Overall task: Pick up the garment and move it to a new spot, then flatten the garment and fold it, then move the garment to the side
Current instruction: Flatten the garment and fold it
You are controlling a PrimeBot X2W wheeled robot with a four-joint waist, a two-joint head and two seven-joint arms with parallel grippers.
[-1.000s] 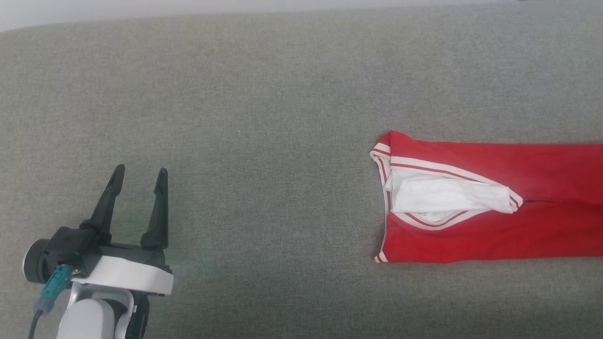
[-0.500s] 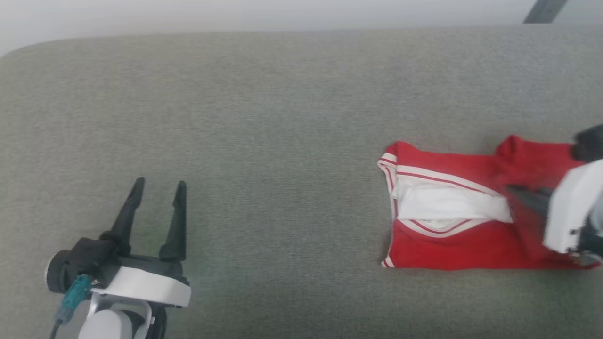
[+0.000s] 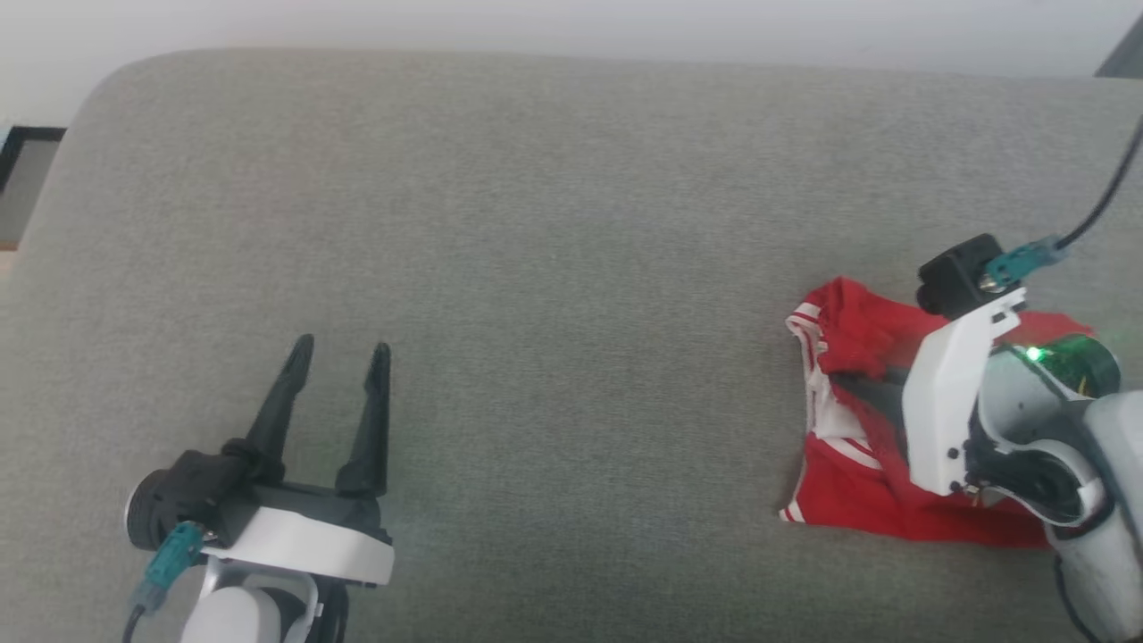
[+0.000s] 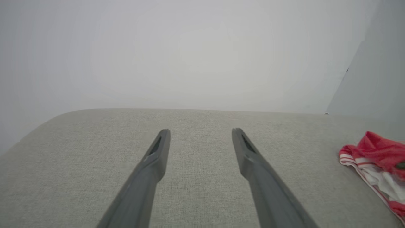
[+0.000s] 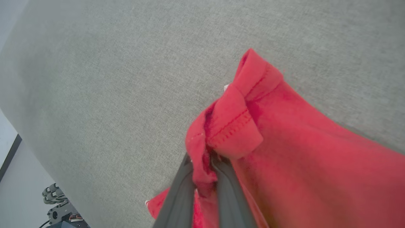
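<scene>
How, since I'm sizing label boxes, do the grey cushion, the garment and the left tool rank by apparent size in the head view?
1. grey cushion, by far the largest.
2. garment and left tool: about alike. The right arm hides part of the garment, so I won't rank them.

Soft, even light falls on the grey woven fabric surface (image 3: 554,223), leaving only faint shadows. The head view is slightly soft; a green lamp (image 3: 1034,354) glows on the right arm. In the wrist views, the dark tool fingers (image 4: 148,177) blur near the bottom edge.
</scene>
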